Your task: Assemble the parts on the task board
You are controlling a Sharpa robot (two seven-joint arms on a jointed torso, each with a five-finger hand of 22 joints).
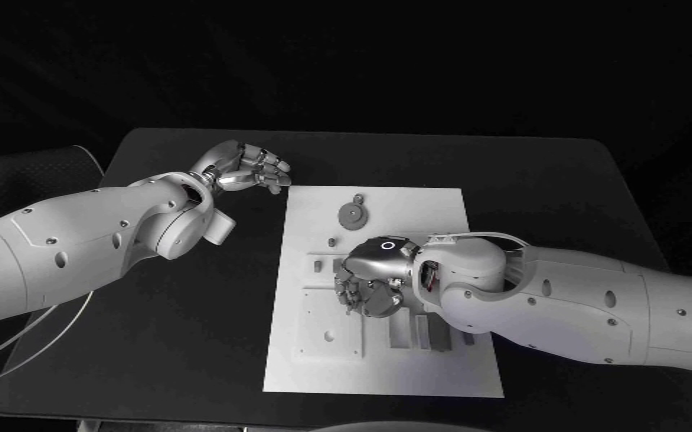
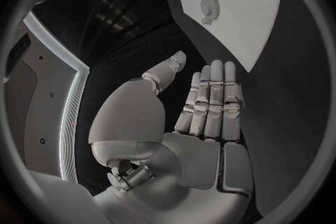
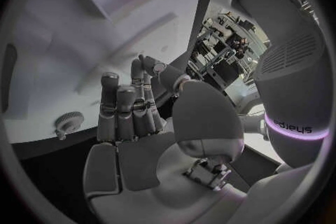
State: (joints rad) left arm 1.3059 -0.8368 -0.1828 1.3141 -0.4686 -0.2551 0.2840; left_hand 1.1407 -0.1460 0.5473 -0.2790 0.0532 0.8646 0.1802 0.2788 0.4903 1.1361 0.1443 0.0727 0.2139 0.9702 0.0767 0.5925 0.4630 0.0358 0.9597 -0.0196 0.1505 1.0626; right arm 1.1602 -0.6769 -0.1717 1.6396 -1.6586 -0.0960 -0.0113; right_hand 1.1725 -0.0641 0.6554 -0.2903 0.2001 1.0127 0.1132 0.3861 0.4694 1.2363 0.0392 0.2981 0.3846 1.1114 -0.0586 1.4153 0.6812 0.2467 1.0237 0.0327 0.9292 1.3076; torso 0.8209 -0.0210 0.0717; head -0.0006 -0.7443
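The white task board (image 1: 389,362) lies in the middle of the black table. A grey gear (image 1: 353,214) sits near its far edge, also seen in the left wrist view (image 2: 210,7) and the right wrist view (image 3: 68,122). A pale square plate (image 1: 329,324) and small bars (image 1: 427,330) lie nearer me. My right hand (image 1: 372,277) hovers over the board's middle, palm down; its fingers (image 3: 126,106) are curled and I see nothing in them. My left hand (image 1: 242,167) hangs over the table just off the board's far left corner, fingers (image 2: 210,101) straight and together, holding nothing.
Black table (image 1: 188,352) surrounds the board on all sides, with wide bare areas to the left and at the far right (image 1: 562,192). My right forearm (image 1: 577,297) lies across the board's right edge. A white cable (image 1: 29,332) runs by the table's left edge.
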